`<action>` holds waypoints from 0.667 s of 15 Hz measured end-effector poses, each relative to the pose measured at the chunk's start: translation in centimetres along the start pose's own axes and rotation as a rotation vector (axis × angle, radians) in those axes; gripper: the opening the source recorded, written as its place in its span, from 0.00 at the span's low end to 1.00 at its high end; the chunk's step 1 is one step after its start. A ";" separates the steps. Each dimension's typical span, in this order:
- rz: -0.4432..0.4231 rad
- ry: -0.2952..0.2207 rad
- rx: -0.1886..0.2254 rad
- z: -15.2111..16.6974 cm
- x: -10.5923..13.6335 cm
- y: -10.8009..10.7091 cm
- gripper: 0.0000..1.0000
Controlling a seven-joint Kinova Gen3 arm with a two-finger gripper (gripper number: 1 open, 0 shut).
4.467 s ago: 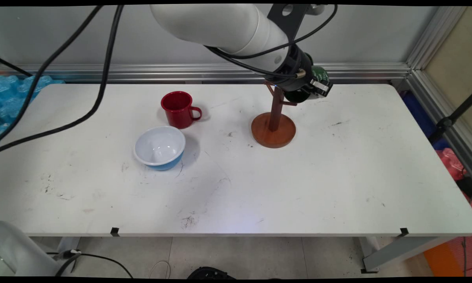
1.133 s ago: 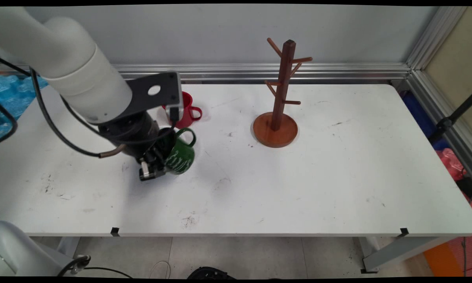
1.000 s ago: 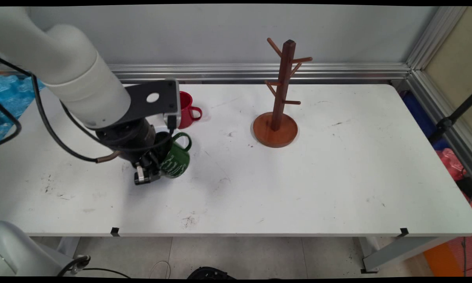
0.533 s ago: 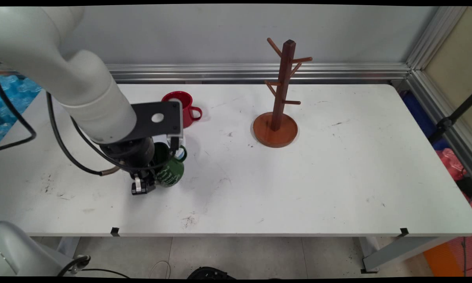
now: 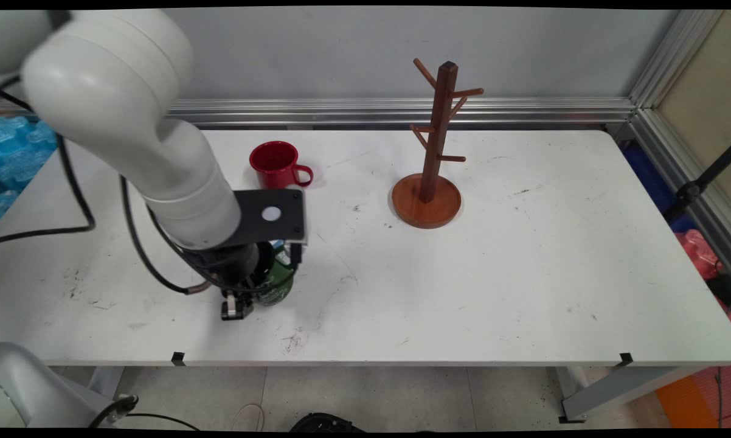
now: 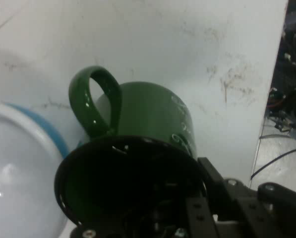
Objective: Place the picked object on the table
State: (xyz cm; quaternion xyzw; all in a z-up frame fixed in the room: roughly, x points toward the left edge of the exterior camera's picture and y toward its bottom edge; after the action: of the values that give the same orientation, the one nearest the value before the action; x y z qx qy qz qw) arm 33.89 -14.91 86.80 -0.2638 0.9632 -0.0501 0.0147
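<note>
My gripper (image 5: pixel 244 299) is shut on a dark green mug (image 5: pixel 278 291) with pale lettering, low over the table's near left part. In the hand view the green mug (image 6: pixel 152 114) fills the middle, its handle (image 6: pixel 94 99) pointing up and its dark mouth toward the camera. One finger (image 6: pixel 218 186) lies against the rim's outer side; the other is hidden inside the mug. I cannot tell whether the mug touches the table. A white bowl with a blue outside (image 6: pixel 19 173) sits right beside the mug; in the main view the arm hides it.
A red mug (image 5: pixel 276 164) stands upright behind the arm, handle to the right. A brown wooden mug tree (image 5: pixel 436 152) with bare pegs stands on its round base at the table's far middle. The table's front edge (image 5: pixel 365 362) is close to the gripper.
4.5 s ago the gripper held the green mug at the mug tree. It has carried it to the table's near left, and in the last second moved it nearer the front edge.
</note>
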 end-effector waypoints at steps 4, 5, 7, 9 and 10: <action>0.010 -0.008 0.003 1.4 2.1 0.3 0.00; 0.012 -0.010 0.005 1.6 2.5 0.3 0.00; 0.016 -0.019 0.010 2.1 3.4 0.3 0.00; 0.022 -0.029 0.015 2.4 4.1 0.2 0.00; 0.024 -0.034 0.017 2.6 4.5 0.2 0.00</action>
State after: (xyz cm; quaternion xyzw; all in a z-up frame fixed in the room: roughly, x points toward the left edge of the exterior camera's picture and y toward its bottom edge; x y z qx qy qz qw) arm 30.07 -17.26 84.16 -0.2530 0.9654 -0.0538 0.0339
